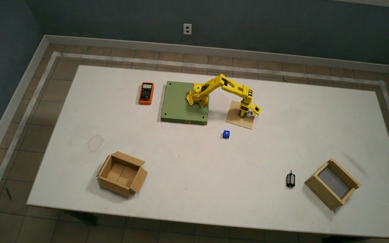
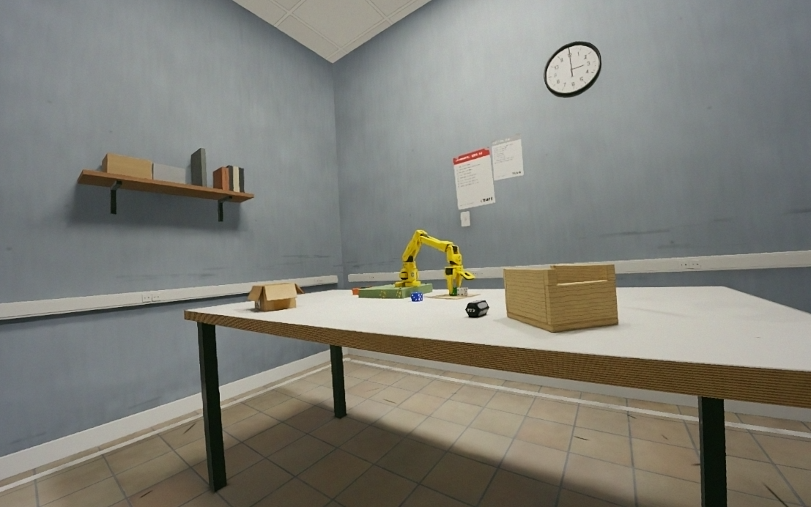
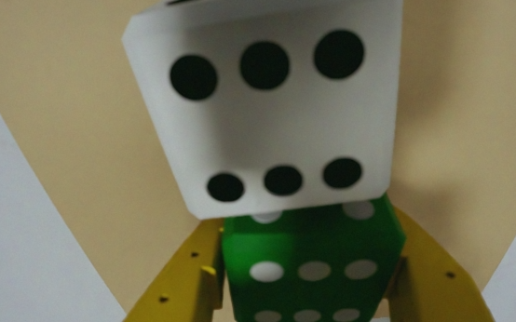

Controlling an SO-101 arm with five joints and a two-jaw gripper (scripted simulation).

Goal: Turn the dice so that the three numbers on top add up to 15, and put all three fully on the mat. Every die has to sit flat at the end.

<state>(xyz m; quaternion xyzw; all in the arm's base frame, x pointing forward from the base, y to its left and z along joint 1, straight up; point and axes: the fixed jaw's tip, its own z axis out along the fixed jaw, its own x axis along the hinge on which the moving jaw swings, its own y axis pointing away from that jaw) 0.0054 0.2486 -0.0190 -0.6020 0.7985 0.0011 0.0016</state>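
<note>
My gripper (image 1: 243, 116) (image 2: 454, 292) (image 3: 308, 279) is shut on the green die (image 3: 314, 248), low over the tan mat (image 1: 233, 121) (image 2: 438, 296) (image 3: 56, 116). In the wrist view a six faces the camera between the jaws, and the white die partly hides the face beyond it. The white die (image 1: 250, 114) (image 2: 463, 291) (image 3: 270, 121) is against the green die, overlaps it in the wrist view and looks tilted; a six faces the camera. The blue die (image 1: 226, 134) (image 2: 417, 297) sits flat on the table off the mat's front edge, one on top.
The arm stands on a green base block (image 1: 177, 102) (image 2: 389, 292). An orange multimeter (image 1: 146, 93) lies left of it. An open cardboard box (image 1: 114, 184) (image 2: 275, 299) is at front left. A black tool (image 1: 290, 180) (image 2: 476, 308) and a wooden box (image 1: 322, 191) (image 2: 559, 299) are at front right.
</note>
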